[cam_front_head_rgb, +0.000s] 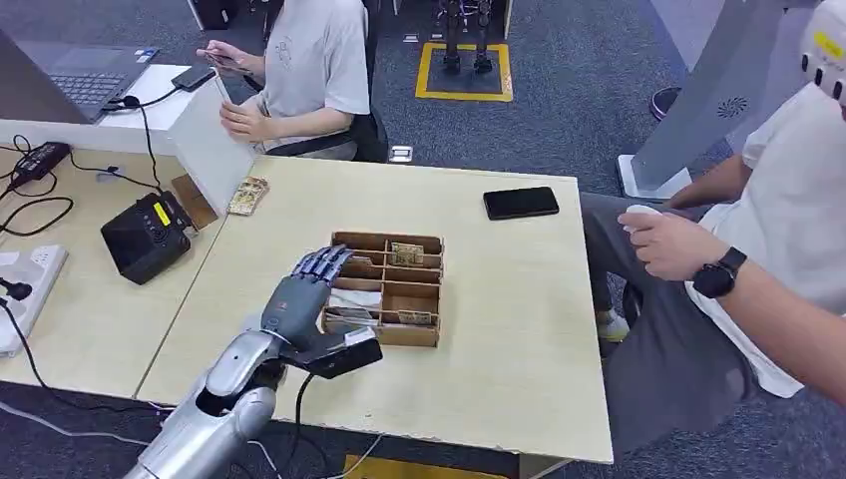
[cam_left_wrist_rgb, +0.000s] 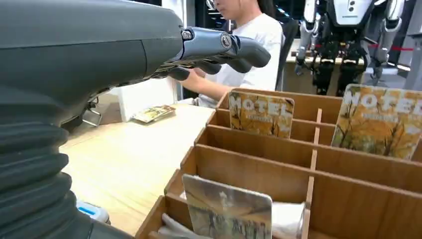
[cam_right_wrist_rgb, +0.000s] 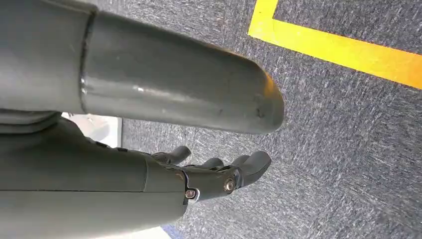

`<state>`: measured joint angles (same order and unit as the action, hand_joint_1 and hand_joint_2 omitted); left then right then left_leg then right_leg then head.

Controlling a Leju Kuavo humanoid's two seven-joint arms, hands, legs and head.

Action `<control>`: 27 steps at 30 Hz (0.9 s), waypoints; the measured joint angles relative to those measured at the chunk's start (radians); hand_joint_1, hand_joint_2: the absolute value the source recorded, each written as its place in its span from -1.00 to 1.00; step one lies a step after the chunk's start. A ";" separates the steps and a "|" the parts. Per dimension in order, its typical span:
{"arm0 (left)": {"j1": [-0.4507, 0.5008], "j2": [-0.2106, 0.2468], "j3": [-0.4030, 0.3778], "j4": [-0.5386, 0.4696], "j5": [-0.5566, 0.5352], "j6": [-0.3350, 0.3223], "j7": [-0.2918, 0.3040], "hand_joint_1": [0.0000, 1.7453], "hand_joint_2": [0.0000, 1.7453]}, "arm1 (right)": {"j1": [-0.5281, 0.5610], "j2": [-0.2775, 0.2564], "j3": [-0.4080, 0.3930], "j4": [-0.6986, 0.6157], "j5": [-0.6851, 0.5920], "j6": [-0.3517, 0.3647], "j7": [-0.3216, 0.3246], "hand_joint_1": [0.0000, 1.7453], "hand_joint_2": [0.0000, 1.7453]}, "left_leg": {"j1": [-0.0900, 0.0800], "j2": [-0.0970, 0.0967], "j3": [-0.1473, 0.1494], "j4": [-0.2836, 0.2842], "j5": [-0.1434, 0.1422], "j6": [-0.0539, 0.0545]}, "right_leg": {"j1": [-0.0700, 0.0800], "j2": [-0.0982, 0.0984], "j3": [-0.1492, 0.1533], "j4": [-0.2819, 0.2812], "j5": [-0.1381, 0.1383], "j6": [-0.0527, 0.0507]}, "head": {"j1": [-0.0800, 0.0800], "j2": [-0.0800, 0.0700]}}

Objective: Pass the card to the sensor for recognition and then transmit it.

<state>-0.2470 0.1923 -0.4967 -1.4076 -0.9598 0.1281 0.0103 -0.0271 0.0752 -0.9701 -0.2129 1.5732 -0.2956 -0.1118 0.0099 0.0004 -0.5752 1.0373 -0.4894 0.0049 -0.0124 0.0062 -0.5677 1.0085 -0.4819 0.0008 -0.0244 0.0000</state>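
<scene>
A wooden compartment box [cam_front_head_rgb: 435, 289] sits mid-table and holds several picture cards, one upright at the back [cam_front_head_rgb: 406, 253] and one at the front [cam_front_head_rgb: 414, 317]. My left hand [cam_front_head_rgb: 304, 287] hovers over the box's left side with fingers stretched out flat, holding nothing. In the left wrist view the fingers [cam_left_wrist_rgb: 224, 48] reach above the box wall [cam_left_wrist_rgb: 259, 149], past "MOTEL" cards [cam_left_wrist_rgb: 261, 113] [cam_left_wrist_rgb: 380, 120] and a nearer card [cam_left_wrist_rgb: 228, 209]. The black sensor [cam_front_head_rgb: 147, 237] stands on the left table. My right hand [cam_right_wrist_rgb: 219, 174] hangs over the carpet, empty, fingers loosely apart.
A small card stack [cam_front_head_rgb: 248, 196] lies by a white board [cam_front_head_rgb: 205, 145] at the table's back left. A black phone [cam_front_head_rgb: 521, 203] lies at the back right. One person sits behind the table; another's arm with a watch [cam_front_head_rgb: 718, 271] is at the right. Cables and a laptop [cam_front_head_rgb: 85, 70] are at the left.
</scene>
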 joint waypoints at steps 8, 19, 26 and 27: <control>0.000 0.013 0.000 0.004 0.006 -0.011 -0.006 -1.00 1.00 | 0.000 0.000 0.000 0.000 0.000 0.000 0.000 -1.00 -1.00 | 0.000 0.000 0.000 0.000 0.000 0.000 | 0.000 0.000 0.000 0.000 0.000 0.000 | 0.000 0.000; 0.000 0.021 0.000 0.005 0.015 -0.018 -0.017 -1.00 1.00 | 0.000 0.000 0.000 0.000 0.000 0.000 0.001 -1.00 -1.00 | 0.000 0.000 0.000 0.000 0.000 0.000 | 0.000 0.000 0.000 0.000 0.000 0.000 | 0.000 0.000; 0.000 0.021 0.000 0.005 0.034 -0.022 -0.026 -1.00 1.00 | 0.000 0.000 0.000 0.000 0.000 0.000 0.000 -1.00 -1.00 | 0.000 0.000 0.000 0.000 0.000 0.000 | 0.000 0.000 0.000 0.000 0.000 0.000 | 0.000 0.000; 0.000 0.022 0.000 0.004 0.038 -0.022 -0.027 -1.00 1.00 | 0.000 0.000 0.000 0.000 0.000 0.000 0.000 -1.00 -1.00 | 0.000 0.000 0.000 0.000 0.000 0.000 | 0.000 0.000 0.000 0.000 0.000 0.000 | 0.000 0.000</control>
<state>-0.2466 0.2144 -0.4971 -1.4034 -0.9213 0.1060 -0.0171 -0.0269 0.0751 -0.9701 -0.2129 1.5732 -0.2956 -0.1122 0.0099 0.0004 -0.5752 1.0373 -0.4894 0.0049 -0.0124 0.0062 -0.5676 1.0086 -0.4819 0.0008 -0.0244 0.0000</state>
